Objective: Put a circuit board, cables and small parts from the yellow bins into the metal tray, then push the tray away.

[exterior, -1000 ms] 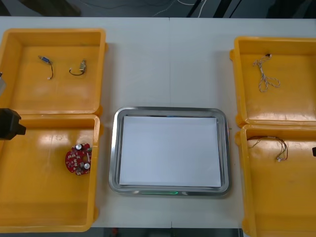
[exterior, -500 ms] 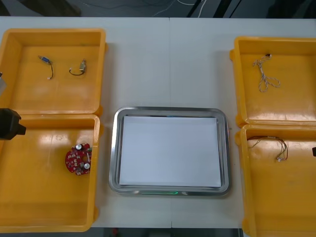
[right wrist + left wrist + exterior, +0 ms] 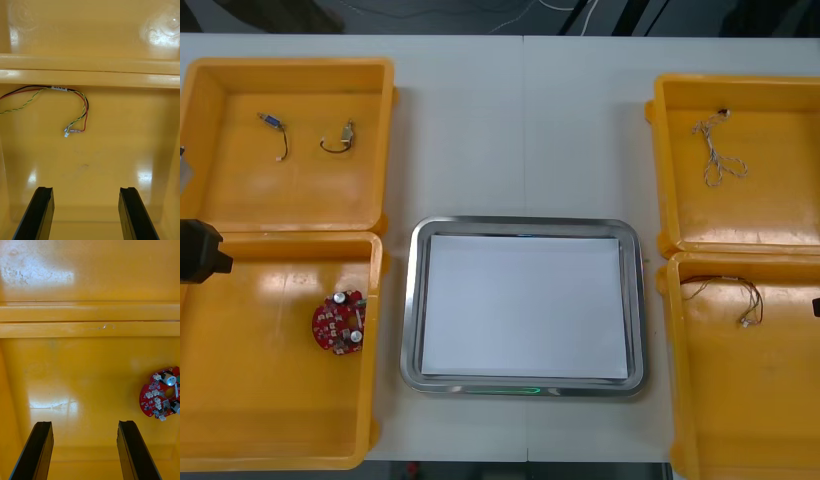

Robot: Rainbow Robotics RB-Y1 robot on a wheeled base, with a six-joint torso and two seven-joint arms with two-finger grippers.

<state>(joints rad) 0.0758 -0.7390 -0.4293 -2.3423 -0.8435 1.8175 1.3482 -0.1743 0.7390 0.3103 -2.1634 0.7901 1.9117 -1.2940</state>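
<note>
Judging the risks first: the left gripper (image 3: 84,424) hangs over the near left bin (image 3: 280,420), black fingers well apart and nothing between them. The circuit board (image 3: 161,393) lies off to one side of the fingers' line, out beyond the finger nearer to it and not between the two. A straight descent from this stance would probably close on bare bin floor, or set one finger on the board's edge and skid it away. The board lies flat on a smooth floor, so a shallow pinch may slip off, and its raised parts could take the load if a finger lands on them. In the front view it sits close to the bin wall on the side of the metal tray (image 3: 412,300), leaving little room for a finger there.

The right gripper (image 3: 86,189) is likewise spread and empty, over the near right bin (image 3: 740,420). The red and yellow cable (image 3: 85,108) lies ahead of its fingertips and apart from them. Its looped end is roughly in line with the gap, and its run goes along the bin's far wall. Thin and slack, it may slide out of closing fingers or drag on the rim when lifted.

The tray, white inside, holds nothing, so loading appears not yet begun.
</note>
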